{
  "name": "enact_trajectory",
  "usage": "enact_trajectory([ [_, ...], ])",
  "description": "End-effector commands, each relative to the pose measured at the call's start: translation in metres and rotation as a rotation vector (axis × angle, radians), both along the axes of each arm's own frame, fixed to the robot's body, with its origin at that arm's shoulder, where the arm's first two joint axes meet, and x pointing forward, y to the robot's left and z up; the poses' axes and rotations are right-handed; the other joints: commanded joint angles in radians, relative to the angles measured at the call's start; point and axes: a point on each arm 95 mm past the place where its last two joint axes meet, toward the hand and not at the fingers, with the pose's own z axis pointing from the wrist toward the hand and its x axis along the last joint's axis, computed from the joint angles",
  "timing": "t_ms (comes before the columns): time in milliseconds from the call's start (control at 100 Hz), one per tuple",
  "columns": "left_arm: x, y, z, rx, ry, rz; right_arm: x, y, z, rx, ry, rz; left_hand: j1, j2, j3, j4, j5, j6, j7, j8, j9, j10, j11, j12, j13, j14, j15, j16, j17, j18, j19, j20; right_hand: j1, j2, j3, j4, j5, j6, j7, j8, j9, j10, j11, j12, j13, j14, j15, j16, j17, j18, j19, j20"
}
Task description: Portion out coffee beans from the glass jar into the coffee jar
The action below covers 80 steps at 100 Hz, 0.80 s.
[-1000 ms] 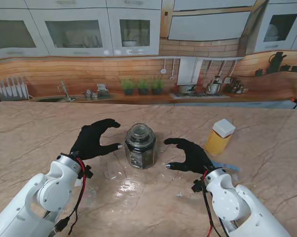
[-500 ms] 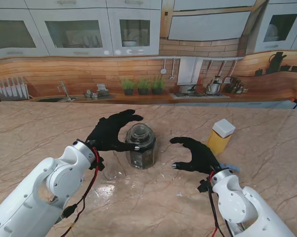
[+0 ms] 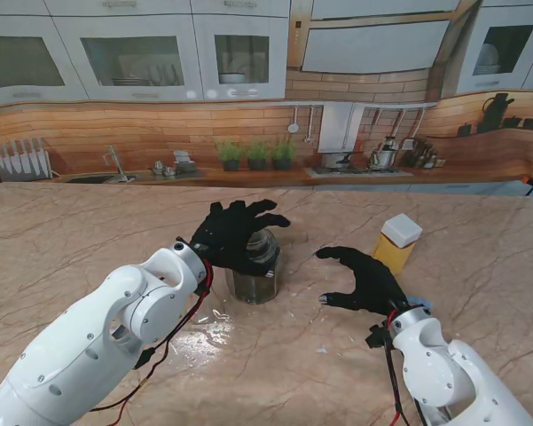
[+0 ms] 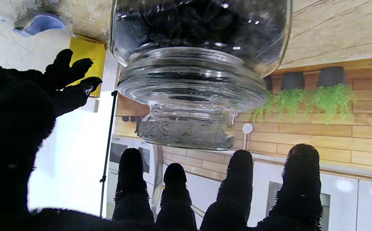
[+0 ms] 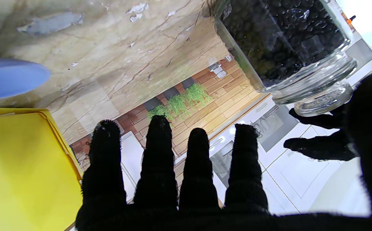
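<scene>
Lid-removal step, I reckon. Left hand (image 3: 235, 238) over glass jar (image 3: 253, 277) lid, fingers (image 4: 301, 179) spread, not gripping yet. Right hand (image 3: 370, 280) open at jar's 3 o'clock. Yellow coffee jar (image 3: 395, 245) on worktop (image 3: 62, 240), further right. Next: close on lid knob, lift.

Bright even light, glare on wet table (image 3: 204, 337), sharp focus

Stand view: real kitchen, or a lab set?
Probably a lab set: the marble-look table meets a flat kitchen backdrop of printed cabinets and herbs, and a light-stand pole shows in the left wrist view.
</scene>
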Motion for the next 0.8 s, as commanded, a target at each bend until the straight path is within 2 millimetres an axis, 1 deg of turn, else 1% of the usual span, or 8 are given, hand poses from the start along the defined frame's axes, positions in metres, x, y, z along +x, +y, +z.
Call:
enact_trajectory([
  [0,0.004,-0.003,0.002,0.005,0.011,0.000,-0.002,0.001,0.000,0.001,-0.001,0.004,-0.022,-0.047,0.028,-0.031,0.023,-0.038,0.013,0.015,0.001,-0.025,0.007,0.022,0.027,0.036,0.006,0.000,0.011,0.052,0.009,0.014,0.004,-0.020,0.011,-0.001,0.011,-0.018,-0.004,0.006,0.018,-0.006,-0.003,0.004,0.004,0.005,-0.004,0.012,0.000,0.001,0.010,0.014],
  [170,0.009,-0.012,-0.001,0.077,0.044,-0.007,-0.004,0.001,-0.001,0.001,0.003,-0.002,-0.011,-0.096,0.085,-0.036,0.083,-0.047,0.106,0.067,0.045,-0.015,0.041,0.020,0.092,0.070,0.050,0.000,0.115,0.052,0.044,0.043,0.005,-0.019,0.010,-0.001,0.012,-0.022,-0.003,0.006,0.018,-0.005,-0.003,0.004,0.005,0.004,-0.004,0.012,0.001,0.002,0.010,0.014],
  [390,0.012,-0.014,-0.010,0.141,0.048,0.025,-0.004,0.000,-0.001,0.000,0.004,-0.005,0.031,-0.118,0.129,-0.031,0.104,-0.042,0.164,0.100,0.063,-0.019,0.061,0.025,0.129,0.064,0.081,0.005,0.209,0.025,0.105,0.063,0.007,-0.018,0.008,-0.001,0.014,-0.025,-0.003,0.006,0.021,-0.007,-0.003,0.004,0.005,0.004,-0.004,0.012,0.001,0.001,0.010,0.014],
  [450,0.013,-0.014,-0.012,0.154,0.058,0.035,-0.004,0.000,-0.002,0.000,0.005,-0.004,0.044,-0.128,0.150,-0.030,0.101,-0.040,0.182,0.109,0.074,-0.018,0.072,0.033,0.163,0.054,0.103,0.017,0.268,-0.006,0.148,0.076,0.008,-0.018,0.009,0.000,0.014,-0.025,-0.003,0.006,0.019,-0.005,-0.003,0.004,0.005,0.003,-0.004,0.012,0.001,0.001,0.010,0.014],
  [540,0.015,-0.013,-0.019,0.156,0.095,0.049,-0.003,0.001,-0.002,0.000,0.005,-0.003,0.079,-0.151,0.186,-0.029,0.117,-0.031,0.222,0.126,0.124,-0.015,0.106,0.055,0.266,0.030,0.164,0.061,0.394,-0.073,0.236,0.092,0.010,-0.019,0.007,0.000,0.016,-0.024,-0.002,0.007,0.021,-0.006,-0.002,0.004,0.006,0.004,-0.004,0.012,0.002,-0.001,0.011,0.014],
  [640,0.015,-0.011,-0.026,0.175,0.136,0.053,-0.003,0.001,-0.002,-0.001,0.002,-0.002,0.097,-0.153,0.208,-0.027,0.132,-0.011,0.261,0.141,0.185,-0.014,0.139,0.079,0.370,-0.001,0.212,0.105,0.500,-0.156,0.297,0.075,0.013,-0.015,0.006,0.000,0.016,-0.024,-0.001,0.007,0.021,-0.005,-0.001,0.005,0.008,0.002,-0.003,0.013,0.003,-0.005,0.011,0.014],
  [710,0.014,-0.011,-0.031,0.176,0.157,0.054,-0.003,0.001,-0.001,-0.002,0.000,-0.002,0.102,-0.154,0.212,-0.028,0.136,0.001,0.276,0.141,0.197,-0.011,0.149,0.087,0.398,-0.016,0.222,0.125,0.531,-0.181,0.310,0.047,0.015,-0.015,0.004,0.001,0.015,-0.022,-0.001,0.007,0.021,-0.004,0.000,0.005,0.010,0.002,-0.002,0.013,0.005,-0.007,0.012,0.015],
  [790,0.011,-0.009,-0.036,0.187,0.173,0.049,-0.002,0.001,-0.002,-0.001,-0.003,-0.002,0.107,-0.152,0.216,-0.026,0.138,0.006,0.279,0.139,0.200,-0.009,0.150,0.088,0.418,-0.026,0.226,0.131,0.551,-0.202,0.316,0.035,0.014,-0.014,0.002,0.001,0.016,-0.020,0.000,0.008,0.020,-0.004,0.001,0.006,0.010,0.001,-0.002,0.013,0.006,-0.008,0.013,0.015],
])
